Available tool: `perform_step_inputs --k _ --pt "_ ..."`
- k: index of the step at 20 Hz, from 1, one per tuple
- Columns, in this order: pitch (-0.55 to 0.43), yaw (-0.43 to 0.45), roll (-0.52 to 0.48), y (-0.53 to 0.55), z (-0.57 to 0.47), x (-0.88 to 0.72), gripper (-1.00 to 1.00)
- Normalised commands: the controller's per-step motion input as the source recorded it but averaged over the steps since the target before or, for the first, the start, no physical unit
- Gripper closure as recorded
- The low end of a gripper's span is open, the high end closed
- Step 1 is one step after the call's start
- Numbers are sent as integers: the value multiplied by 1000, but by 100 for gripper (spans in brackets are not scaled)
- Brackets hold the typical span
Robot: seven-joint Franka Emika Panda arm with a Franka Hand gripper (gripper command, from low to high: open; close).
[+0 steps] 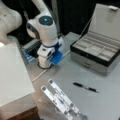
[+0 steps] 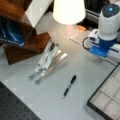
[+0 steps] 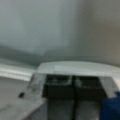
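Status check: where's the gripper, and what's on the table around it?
Gripper shut, empty, low over the table. Pen and folding metal stand lie apart, untouched. Open compartment box off to a front view's right.

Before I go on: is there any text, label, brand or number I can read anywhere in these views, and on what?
None can be read.
Blue book cover in the wooden stand: markings too blurred to read.
Pen, folding metal stand, open jewelry box: no lettering visible.
Pincer, fingers together in the wrist view: no label shows.
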Motion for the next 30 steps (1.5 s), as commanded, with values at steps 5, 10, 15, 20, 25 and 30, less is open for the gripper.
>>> perform_step_inputs --k 5,10,15,20,25,30 --pt "-365 56 -99 -83 -542 -766 100" --pt "-332 60 -87 -38 -585 -860 100" --pt "-284 48 -22 59 -605 -979 100" --pt "-264 -13 30 49 -579 -1000 100" --pt "-285 -88 73 -155 -472 -975 100" --pt "-329 -108 103 -299 -167 -798 100"
